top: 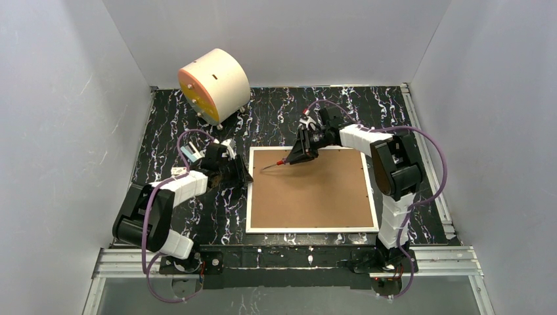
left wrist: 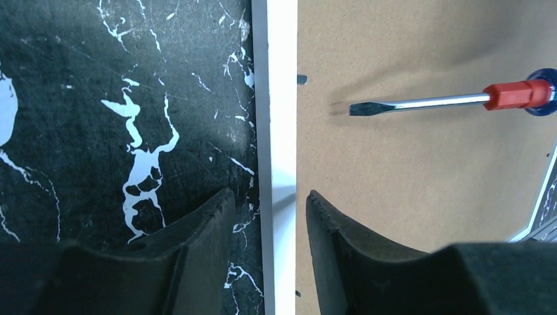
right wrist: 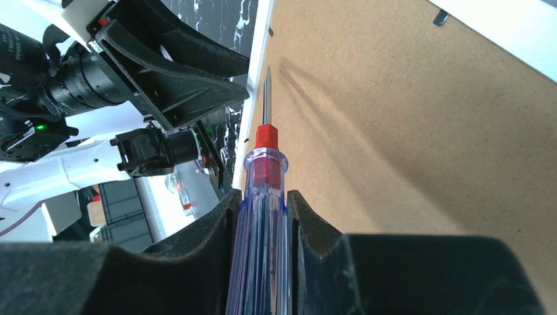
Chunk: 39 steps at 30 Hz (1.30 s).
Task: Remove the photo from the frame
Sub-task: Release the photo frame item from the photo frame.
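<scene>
The white frame (top: 309,230) lies face down in the middle of the table, with its brown back panel (top: 315,190) up. The photo is hidden under the panel. My left gripper (top: 240,172) is open at the frame's left edge. In the left wrist view (left wrist: 269,194) its jaws stand either side of the white rim (left wrist: 282,131), with gaps on both sides. My right gripper (top: 303,152) is shut on a screwdriver (right wrist: 265,141) with a clear blue handle. The blade tip (left wrist: 358,109) hovers over the panel near the left rim. A small metal tab (left wrist: 301,79) sits at the panel's edge.
A cream cylinder with an orange face (top: 213,85) stands at the back left on the black marbled table (top: 171,118). Grey walls close in the left, back and right sides. A metal rail (top: 423,138) runs along the right edge. Another tab (right wrist: 441,18) shows at the panel's far edge.
</scene>
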Motion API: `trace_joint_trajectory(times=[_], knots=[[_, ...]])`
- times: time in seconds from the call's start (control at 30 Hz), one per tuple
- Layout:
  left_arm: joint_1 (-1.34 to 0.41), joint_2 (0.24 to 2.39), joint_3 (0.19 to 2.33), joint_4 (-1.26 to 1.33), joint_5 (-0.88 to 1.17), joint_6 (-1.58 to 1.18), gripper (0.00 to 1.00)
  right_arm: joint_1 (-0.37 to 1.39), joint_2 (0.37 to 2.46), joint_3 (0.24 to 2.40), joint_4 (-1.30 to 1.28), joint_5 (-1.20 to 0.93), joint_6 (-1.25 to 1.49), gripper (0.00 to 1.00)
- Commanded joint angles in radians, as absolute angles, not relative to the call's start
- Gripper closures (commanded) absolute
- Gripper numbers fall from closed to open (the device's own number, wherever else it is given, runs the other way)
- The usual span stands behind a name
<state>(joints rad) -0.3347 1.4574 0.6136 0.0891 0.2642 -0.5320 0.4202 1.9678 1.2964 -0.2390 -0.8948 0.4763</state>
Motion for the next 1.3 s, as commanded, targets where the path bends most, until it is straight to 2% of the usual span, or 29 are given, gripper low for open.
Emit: trace_joint_trajectory(times=[0.0, 0.33, 0.83, 1.27], knots=[[-0.331, 1.491, 0.592, 0.070, 0.246, -0.498, 0.58, 0.418, 1.997, 1.345, -0.200, -0.946, 0.485, 0.99], [-0.368, 1.501, 0.594, 0.021, 0.177, -0.474, 0.64, 0.431, 2.024, 1.342, -0.138, -0.909, 0.456, 0.99], [-0.397, 1.503, 0.587, 0.006, 0.136, -0.467, 0.72, 0.467, 2.077, 1.404, -0.223, -0.847, 0.414, 0.99], [-0.421, 1.512, 0.590, 0.007, 0.138, -0.455, 0.69, 0.473, 2.100, 1.384, -0.192, -0.841, 0.429, 0.99]])
